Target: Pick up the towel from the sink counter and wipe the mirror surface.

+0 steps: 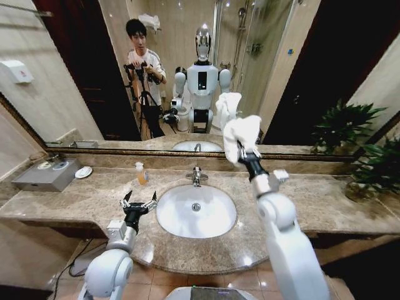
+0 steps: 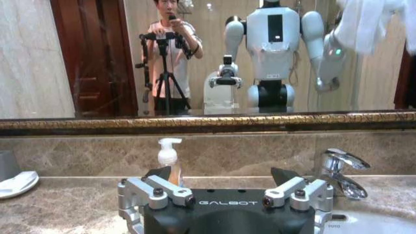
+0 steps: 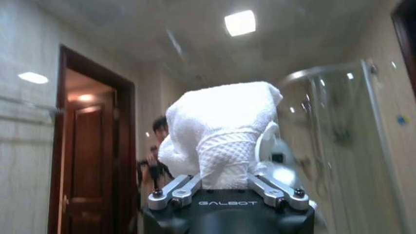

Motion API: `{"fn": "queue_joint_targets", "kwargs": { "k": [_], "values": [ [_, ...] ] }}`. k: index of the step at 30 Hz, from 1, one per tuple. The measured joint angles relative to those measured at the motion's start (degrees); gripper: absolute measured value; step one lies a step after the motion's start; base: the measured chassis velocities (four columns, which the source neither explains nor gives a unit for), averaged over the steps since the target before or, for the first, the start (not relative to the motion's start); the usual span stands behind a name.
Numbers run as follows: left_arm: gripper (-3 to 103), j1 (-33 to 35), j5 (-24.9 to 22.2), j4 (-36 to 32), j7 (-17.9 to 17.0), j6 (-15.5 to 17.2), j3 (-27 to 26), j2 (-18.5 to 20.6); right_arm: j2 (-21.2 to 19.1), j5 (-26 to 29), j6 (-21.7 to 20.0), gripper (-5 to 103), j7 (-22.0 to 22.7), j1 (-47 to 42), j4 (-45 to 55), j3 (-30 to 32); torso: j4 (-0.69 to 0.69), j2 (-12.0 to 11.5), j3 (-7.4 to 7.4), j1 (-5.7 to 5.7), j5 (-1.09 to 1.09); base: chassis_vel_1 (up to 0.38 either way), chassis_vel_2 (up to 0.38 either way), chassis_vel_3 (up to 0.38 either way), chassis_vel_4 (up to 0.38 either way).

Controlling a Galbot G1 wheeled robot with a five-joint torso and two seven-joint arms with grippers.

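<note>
**Towel lifted and raised to the glass; wiping remains**

Head view: the right pincer point(image 1: 241, 149) grips the towel point(image 1: 242, 132), held up at the mirror point(image 1: 281, 69) above the tap point(image 1: 197, 176); contact with the glass is unclear. The pickup looks done. The left pincer point(image 1: 139, 203) hovers open over the worktop point(image 1: 75, 200) beside the basin point(image 1: 196, 211).

Left wrist view: the left pincer's jaws stand apart, empty, facing a soap bottle point(image 2: 168, 157).

Right wrist view: the towel point(image 3: 221, 134) is clamped between closed jaws.
</note>
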Motion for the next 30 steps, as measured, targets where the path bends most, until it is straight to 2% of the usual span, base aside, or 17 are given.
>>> {"fn": "queue_joint_targets", "kwargs": {
  "k": [2,7,12,15,21,26,30],
  "values": [
    [100,0.0,0.0,0.0,0.0,0.0,0.0,0.0,-0.5,0.8,-0.4,10,0.1,5.9,-2.8,-0.8,0.01,0.0,0.00,0.01,-0.01,0.000,0.000,0.000,0.000],
    [100,0.0,0.0,0.0,0.0,0.0,0.0,0.0,-0.5,1.5,-1.3,10,-0.1,11.9,-7.5,-1.6,0.00,0.0,0.00,0.01,-0.02,0.000,0.000,0.000,0.000],
    [100,0.0,0.0,0.0,0.0,0.0,0.0,0.0,1.2,0.4,-1.3,10,-1.5,10.6,-10.3,-2.5,-0.02,0.0,0.00,0.00,-0.01,0.000,0.000,0.000,0.000],
    [100,0.0,0.0,0.0,0.0,0.0,0.0,0.0,4.1,-1.2,0.0,10,-2.7,7.8,-15.2,-3.7,0.00,0.0,0.00,0.00,0.00,0.000,0.000,0.000,0.000],
    [100,0.0,0.0,0.0,0.0,0.0,0.0,0.0,6.5,-2.6,1.1,10,-3.0,7.0,-20.3,-4.0,0.01,0.0,0.00,0.00,-0.01,0.000,0.000,0.000,0.000],
    [100,0.0,0.0,0.0,0.0,0.0,0.0,0.0,5.8,-1.5,0.4,10,-2.1,9.5,-19.2,-3.5,0.01,0.0,0.00,0.00,0.00,0.000,0.000,0.000,0.000],
    [100,0.0,0.0,0.0,0.0,0.0,0.0,0.0,3.3,1.0,-1.5,10,-0.9,12.8,-14.7,-2.6,-0.01,0.0,-0.01,0.00,-0.01,0.000,0.000,0.000,0.000]
  ]
}}
